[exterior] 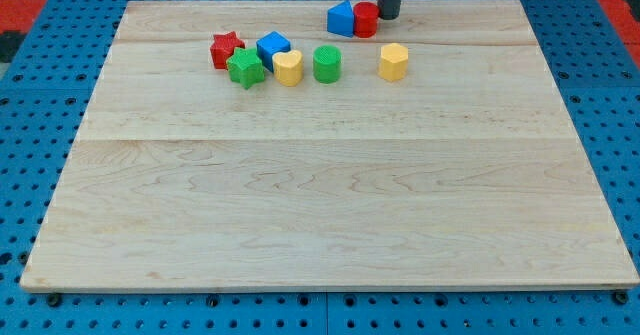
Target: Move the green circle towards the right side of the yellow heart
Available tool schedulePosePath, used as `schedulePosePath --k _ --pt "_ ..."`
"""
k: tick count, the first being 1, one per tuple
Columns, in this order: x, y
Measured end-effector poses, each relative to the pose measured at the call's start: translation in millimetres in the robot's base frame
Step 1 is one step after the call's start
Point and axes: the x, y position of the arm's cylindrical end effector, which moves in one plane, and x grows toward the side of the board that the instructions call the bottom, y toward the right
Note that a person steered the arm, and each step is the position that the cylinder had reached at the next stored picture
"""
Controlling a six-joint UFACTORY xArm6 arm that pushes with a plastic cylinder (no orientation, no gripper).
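Observation:
The green circle (327, 63) stands on the wooden board (330, 195) near the view's top, just right of the yellow heart (288, 67), with a small gap between them. My tip (388, 16) is at the view's top, touching the right side of a red cylinder (366, 19). It is up and to the right of the green circle, well apart from it.
A blue block (341, 18) sits left of the red cylinder. A red star (227, 49), a green star (245, 68) and a blue cube (272, 48) cluster left of the heart. A yellow hexagon (394, 61) lies right of the green circle.

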Motion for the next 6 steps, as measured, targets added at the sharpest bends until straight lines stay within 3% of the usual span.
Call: schedulePosePath --k 1,2,4,6 --pt "13.2 32.8" --pt "27.3 26.5" --pt "68.6 -36.2" --pt "71.8 -79.0"
